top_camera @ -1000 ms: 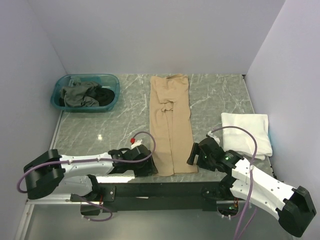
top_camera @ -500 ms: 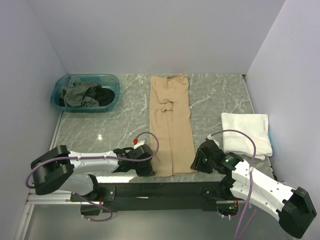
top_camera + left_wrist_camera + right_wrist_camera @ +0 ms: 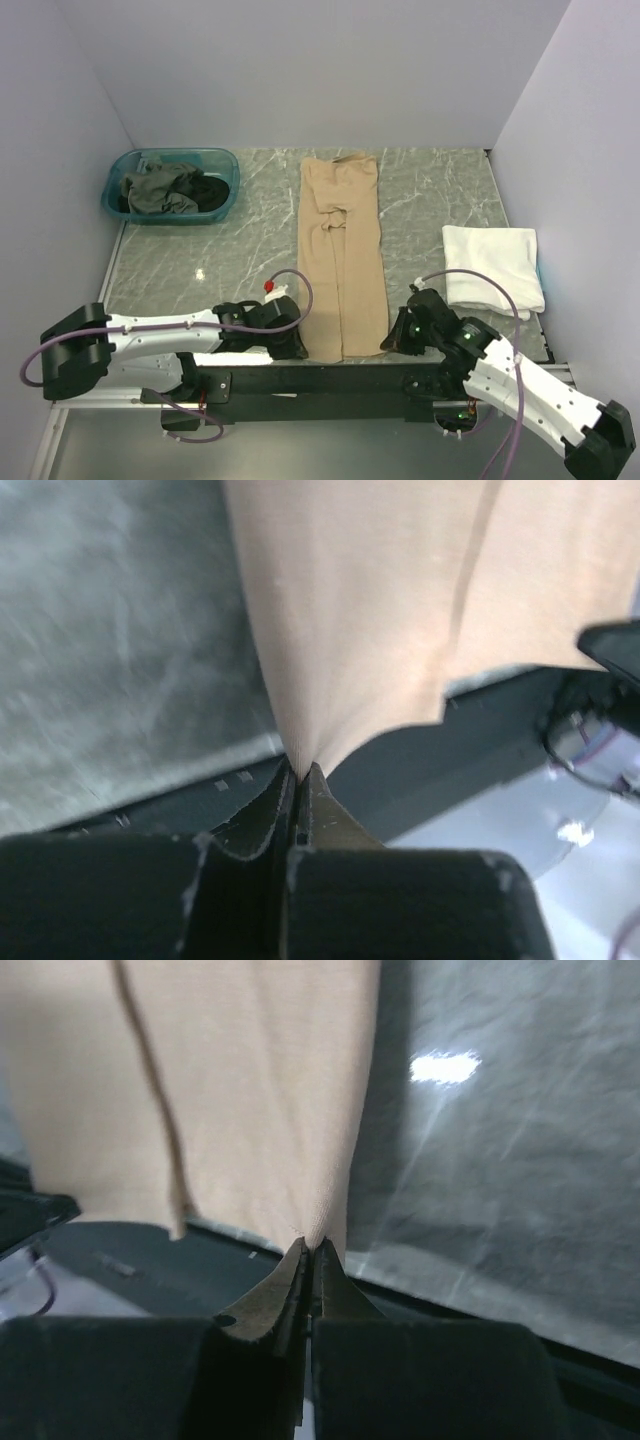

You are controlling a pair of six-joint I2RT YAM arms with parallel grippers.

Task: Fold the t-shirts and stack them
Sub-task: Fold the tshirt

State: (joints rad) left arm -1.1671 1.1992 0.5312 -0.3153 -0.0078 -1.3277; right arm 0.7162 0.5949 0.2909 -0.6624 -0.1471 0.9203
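A tan t-shirt (image 3: 340, 250), folded into a long narrow strip, runs from the back of the marble table to its near edge. My left gripper (image 3: 299, 346) is shut on the strip's near left corner; in the left wrist view the tan t-shirt (image 3: 380, 610) pulls taut from the left gripper (image 3: 300, 772). My right gripper (image 3: 393, 342) is shut on the near right corner, where the tan t-shirt (image 3: 250, 1090) rises from the right gripper (image 3: 311, 1247). A folded white t-shirt (image 3: 493, 265) lies at the right. Grey-green (image 3: 155, 190) and black (image 3: 208, 191) t-shirts sit crumpled in the tub.
A teal plastic tub (image 3: 222, 161) stands at the back left of the table. White walls close in on the left, back and right. The black mounting rail (image 3: 320, 380) runs along the near edge beneath both grippers.
Both grippers have gone from open to shut on the tan t-shirt's near corners. Both have drawn slightly toward the near edge, and the shirt's hem has shifted with them.
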